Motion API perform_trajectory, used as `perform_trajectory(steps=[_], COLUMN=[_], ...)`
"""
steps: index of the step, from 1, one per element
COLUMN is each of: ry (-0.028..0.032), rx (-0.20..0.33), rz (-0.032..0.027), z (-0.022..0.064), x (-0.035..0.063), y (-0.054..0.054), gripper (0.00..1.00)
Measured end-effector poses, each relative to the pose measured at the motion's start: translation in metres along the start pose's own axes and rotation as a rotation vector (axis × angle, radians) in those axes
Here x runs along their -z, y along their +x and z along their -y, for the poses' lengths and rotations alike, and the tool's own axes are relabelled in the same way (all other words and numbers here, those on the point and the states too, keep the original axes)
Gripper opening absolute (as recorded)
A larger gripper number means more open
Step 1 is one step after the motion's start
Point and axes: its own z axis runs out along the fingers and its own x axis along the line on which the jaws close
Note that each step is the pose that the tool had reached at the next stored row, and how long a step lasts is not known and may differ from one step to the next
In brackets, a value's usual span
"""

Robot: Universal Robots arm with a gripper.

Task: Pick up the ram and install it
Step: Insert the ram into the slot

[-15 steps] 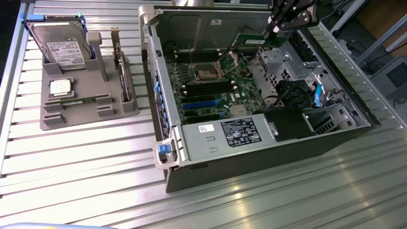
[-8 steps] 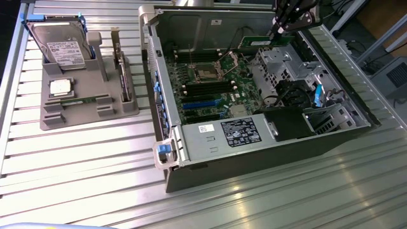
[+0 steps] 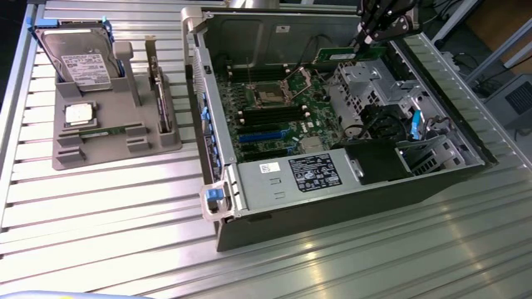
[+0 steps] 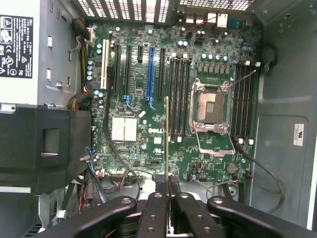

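Green and thin, the ram (image 3: pixel 339 56) was pinched in the hand (image 3: pixel 362 45), whose fingers were nearly shut on it. It hung in the air inside the open computer case (image 3: pixel 332 215), above the board (image 4: pixel 143 148) and not touching it. In the wrist view the ram was seen from its edge, like a thin line. It ran the same way as the long black slots (image 4: pixel 181 96).

I think the picking up was done and the putting in was the step in hand. The stick was not in a slot yet. For that, I think its edge would have to sit right over one empty slot, straight and not tilted, and then get a firm, even push. The slots sat close side by side, so a small slip could land it on the wrong one.

Counted: one ram in the hand, one hand, one case. One square socket (image 4: pixel 210 106) sat on the board, with what looked like four slots on one side and four on the other. On the table (image 3: pixel 124 205), well apart from the case, one grey tray (image 3: pixel 83 156) held one hard drive (image 3: pixel 83 62) and one silver chip (image 3: pixel 79 114).
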Motion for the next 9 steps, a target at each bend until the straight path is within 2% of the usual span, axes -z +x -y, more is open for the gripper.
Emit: perform_trajectory(steps=[5,9], ry=[0.0,0.0], rx=[0.0,0.0], rz=[-0.0001,0.0001], z=[-0.0038,-0.0097], x=[-0.0021,-0.0084], y=[-0.0001,-0.0001], gripper=[0.12,0.12])
